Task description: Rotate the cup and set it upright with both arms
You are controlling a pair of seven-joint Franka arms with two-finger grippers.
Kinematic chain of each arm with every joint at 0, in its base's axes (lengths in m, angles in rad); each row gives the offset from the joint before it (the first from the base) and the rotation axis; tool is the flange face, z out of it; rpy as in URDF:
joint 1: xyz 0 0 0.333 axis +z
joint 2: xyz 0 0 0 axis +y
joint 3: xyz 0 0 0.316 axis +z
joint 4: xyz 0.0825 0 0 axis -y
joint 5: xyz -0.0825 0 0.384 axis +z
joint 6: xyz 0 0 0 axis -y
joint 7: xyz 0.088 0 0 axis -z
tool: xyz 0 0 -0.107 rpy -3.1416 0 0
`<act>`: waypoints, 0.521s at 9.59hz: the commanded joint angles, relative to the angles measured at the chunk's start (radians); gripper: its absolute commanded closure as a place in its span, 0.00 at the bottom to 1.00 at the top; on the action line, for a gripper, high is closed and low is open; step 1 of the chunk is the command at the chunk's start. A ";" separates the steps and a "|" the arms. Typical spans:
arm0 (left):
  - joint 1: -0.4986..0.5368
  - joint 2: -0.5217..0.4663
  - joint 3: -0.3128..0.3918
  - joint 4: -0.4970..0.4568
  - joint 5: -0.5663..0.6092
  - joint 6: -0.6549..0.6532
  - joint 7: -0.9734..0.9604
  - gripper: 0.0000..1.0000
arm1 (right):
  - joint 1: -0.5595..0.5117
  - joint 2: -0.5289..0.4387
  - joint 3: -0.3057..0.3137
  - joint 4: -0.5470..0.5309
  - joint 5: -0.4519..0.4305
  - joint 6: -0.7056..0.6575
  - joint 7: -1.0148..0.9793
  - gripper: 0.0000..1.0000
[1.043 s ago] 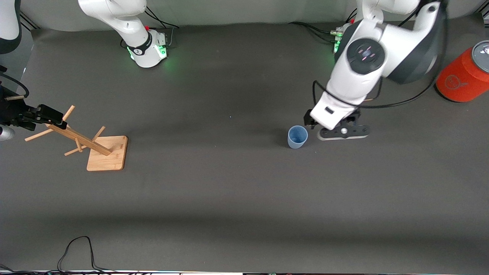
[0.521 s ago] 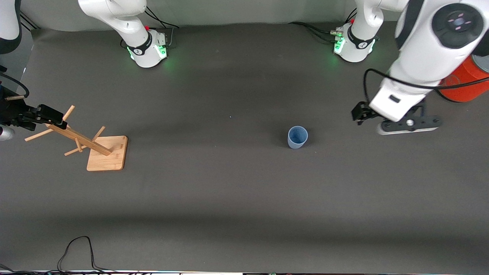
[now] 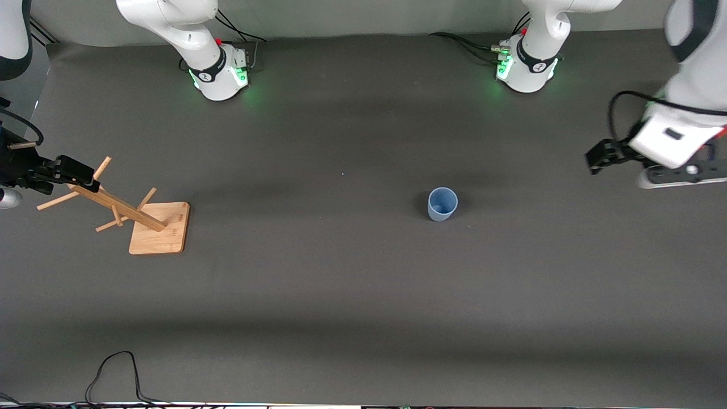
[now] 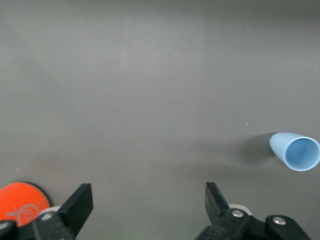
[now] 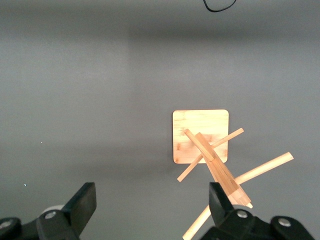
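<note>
Left pincer (image 3: 596, 158) swings away from the cup (image 3: 442, 204), jaws apart!
Cup stands upright, light and smooth; grip its rim. Right pincer (image 5: 150, 210) waits, spread, over the rack (image 5: 210, 155).

Both arms are glossy white with rounded shells and dark grey bands at the joints — the right arm's base (image 3: 218, 71) and the left arm's base (image 3: 525, 65) each glow green and carry a small red button, with black cables trailing off them. The left arm's wrist (image 3: 673, 139) is a white block with a small dark slot, looped by a black cable. Its black fingers (image 4: 77, 207) are blocky wedges on mounts studded with silver screws — as are the right gripper's fingers (image 5: 82, 202).
</note>
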 commanded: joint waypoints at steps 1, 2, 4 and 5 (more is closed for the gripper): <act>0.082 -0.020 -0.041 0.004 -0.007 -0.007 0.057 0.00 | -0.004 -0.008 0.003 0.004 -0.006 -0.010 -0.013 0.00; 0.083 -0.005 -0.024 0.026 -0.008 -0.007 0.060 0.00 | -0.004 -0.008 0.003 0.002 -0.005 -0.010 -0.013 0.00; 0.010 0.007 0.049 0.056 -0.007 -0.013 0.059 0.00 | -0.004 -0.009 0.005 0.002 -0.005 -0.010 -0.013 0.00; -0.013 0.009 0.087 0.072 -0.011 -0.034 0.103 0.00 | -0.004 -0.009 0.005 0.002 -0.006 -0.010 -0.013 0.00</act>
